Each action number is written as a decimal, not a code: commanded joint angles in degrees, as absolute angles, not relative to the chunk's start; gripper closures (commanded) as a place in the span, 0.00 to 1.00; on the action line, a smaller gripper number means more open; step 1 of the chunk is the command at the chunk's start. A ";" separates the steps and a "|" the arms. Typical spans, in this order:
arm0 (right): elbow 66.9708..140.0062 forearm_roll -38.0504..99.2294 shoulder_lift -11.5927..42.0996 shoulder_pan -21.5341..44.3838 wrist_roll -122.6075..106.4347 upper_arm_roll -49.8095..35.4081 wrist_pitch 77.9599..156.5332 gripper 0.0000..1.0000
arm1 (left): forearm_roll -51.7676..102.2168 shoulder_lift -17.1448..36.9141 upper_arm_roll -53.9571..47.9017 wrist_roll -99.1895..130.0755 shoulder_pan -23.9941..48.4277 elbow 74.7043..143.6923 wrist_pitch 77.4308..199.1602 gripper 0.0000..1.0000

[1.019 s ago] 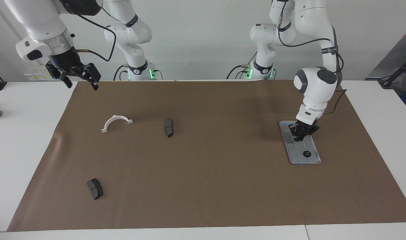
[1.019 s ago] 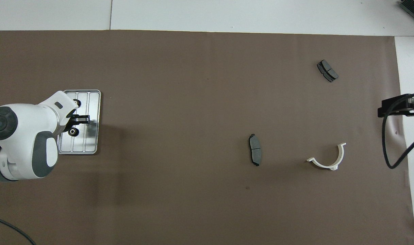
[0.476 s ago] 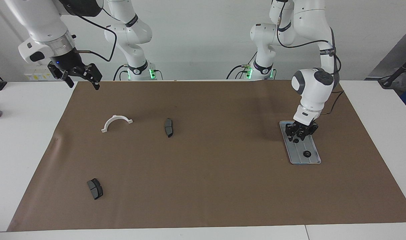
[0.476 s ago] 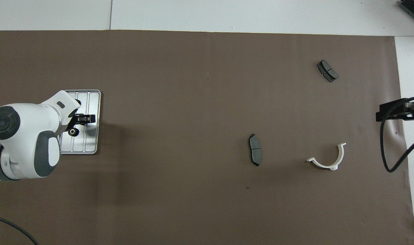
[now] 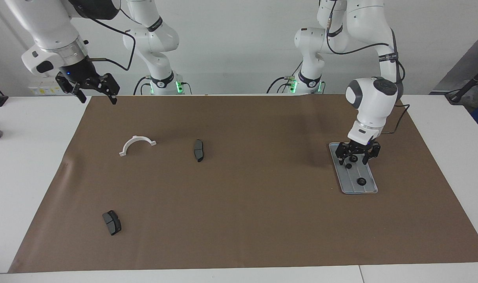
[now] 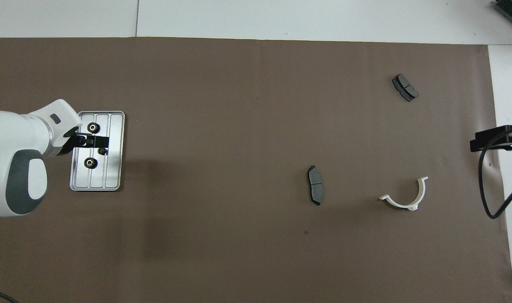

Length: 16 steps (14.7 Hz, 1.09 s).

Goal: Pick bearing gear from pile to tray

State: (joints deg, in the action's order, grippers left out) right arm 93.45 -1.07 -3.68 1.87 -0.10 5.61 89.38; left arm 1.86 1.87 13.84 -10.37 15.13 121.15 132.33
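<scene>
The left gripper (image 5: 357,159) now has its jaws spread wide with nothing between them. 1 second ago they were pinched together low over the tray (image 5: 352,189); since then they have parted and the hand has lifted a little, though it still hangs over about the middle of the tray. The bearing gear (image 5: 348,166) it let go lies flat on the tray floor, just clear of the fingers, in about the middle of the tray's length.

There are 2 other gears in the tray. 1 (image 5: 353,158) is nearer the robots and shows in the facing view through the gap of the open jaws. The other (image 5: 361,181) is toward the tray's far end. From overhead all 3 gears (image 6: 102,150) are uncovered, where before the wrist hid part of them. The tray has not shifted: it lies at the left arm's end of the brown mat (image 5: 242,220).

The right gripper (image 5: 97,100) waits in the air near the middle of the mat's edge at its own end of the table, jaws wide and empty, barely changed.

On the mat at the right arm's end, nothing has moved. The white half-ring bracket (image 5: 137,144) and 1 dark pad (image 5: 198,150) lie side by side but apart, and a 2nd pad (image 5: 112,222) is much farther from the robots.
</scene>
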 commanded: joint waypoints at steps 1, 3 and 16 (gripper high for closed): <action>94.66 -0.35 -4.75 1.14 -1.41 5.54 90.44 0.00 | 2.37 0.53 13.62 -14.41 13.36 112.62 119.92 0.00; 94.66 -0.26 -4.75 1.23 -1.14 5.54 90.26 0.00 | 2.29 1.05 13.62 -14.85 12.31 107.16 114.37 0.00; 94.48 -0.09 -4.75 1.14 0.53 5.54 89.91 0.00 | 2.11 -0.52 13.45 -17.93 10.37 96.85 98.27 0.00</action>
State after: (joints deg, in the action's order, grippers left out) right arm 93.45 -1.07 -3.68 1.86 0.05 5.68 89.38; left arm 1.84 0.12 13.82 -17.18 10.50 96.87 100.96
